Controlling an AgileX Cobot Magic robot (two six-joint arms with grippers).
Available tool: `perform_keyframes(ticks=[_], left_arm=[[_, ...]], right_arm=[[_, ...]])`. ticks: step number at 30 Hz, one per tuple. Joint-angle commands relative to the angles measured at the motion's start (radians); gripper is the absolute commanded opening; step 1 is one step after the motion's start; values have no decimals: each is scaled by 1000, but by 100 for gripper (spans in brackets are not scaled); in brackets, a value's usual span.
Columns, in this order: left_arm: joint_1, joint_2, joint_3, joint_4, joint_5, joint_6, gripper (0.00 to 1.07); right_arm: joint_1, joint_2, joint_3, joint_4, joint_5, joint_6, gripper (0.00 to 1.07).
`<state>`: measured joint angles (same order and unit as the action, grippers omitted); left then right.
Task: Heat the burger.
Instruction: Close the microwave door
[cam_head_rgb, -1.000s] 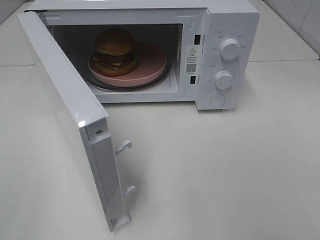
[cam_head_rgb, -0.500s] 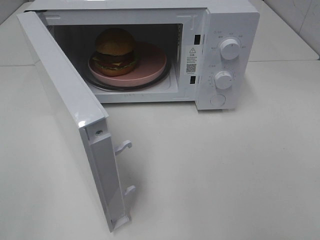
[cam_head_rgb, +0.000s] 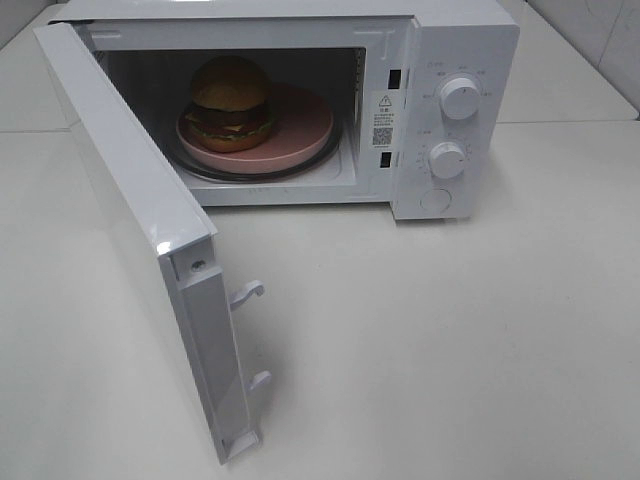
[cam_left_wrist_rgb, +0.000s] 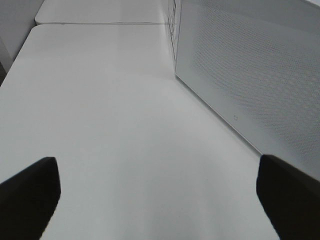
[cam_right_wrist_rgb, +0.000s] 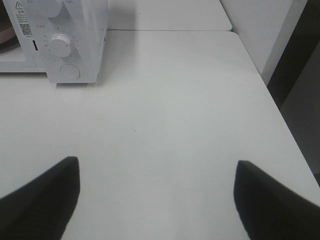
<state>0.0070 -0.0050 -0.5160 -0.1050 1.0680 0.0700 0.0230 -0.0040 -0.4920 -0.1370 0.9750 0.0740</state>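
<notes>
The burger (cam_head_rgb: 230, 97), with a golden-brown bun and dark patty, sits on a round pink plate (cam_head_rgb: 300, 120) inside the white microwave (cam_head_rgb: 450, 40). The microwave door (cam_head_rgb: 130, 220) hangs wide open toward the front left. Neither gripper shows in the exterior high view. In the left wrist view my left gripper (cam_left_wrist_rgb: 155, 195) stands open over bare table, with the door's perforated outer face (cam_left_wrist_rgb: 250, 75) beside it. In the right wrist view my right gripper (cam_right_wrist_rgb: 156, 195) is open and empty above the table, in front and to the right of the microwave's dials (cam_right_wrist_rgb: 59, 45).
Two white dials (cam_head_rgb: 460, 97) and a round button (cam_head_rgb: 435, 200) are on the microwave's right panel. A glass turntable (cam_head_rgb: 330, 162) lies under the plate. The white table (cam_head_rgb: 450, 330) ends at an edge (cam_right_wrist_rgb: 280, 120) on the right, with a wall beyond.
</notes>
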Motion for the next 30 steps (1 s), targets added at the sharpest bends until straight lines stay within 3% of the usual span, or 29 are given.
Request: perform_keyframes(ticks=[1, 13, 18, 21, 30], left_arm=[[-1, -3, 0, -2, 1, -5, 100], [-2, -3, 0, -2, 1, -6, 100], [-2, -3, -8, 9, -12, -51, 98], [-2, 1, -32, 15, -121, -54, 95], [-2, 73, -32, 17, -231, -49, 87]], right_arm=[[-8, -35, 2, 2, -13, -6, 76], [-8, -35, 2, 2, -13, -6, 76], [-8, -35, 2, 2, -13, -5, 76], [-8, -35, 2, 2, -13, -5, 76], [-8, -35, 2, 2, -13, -5, 76]])
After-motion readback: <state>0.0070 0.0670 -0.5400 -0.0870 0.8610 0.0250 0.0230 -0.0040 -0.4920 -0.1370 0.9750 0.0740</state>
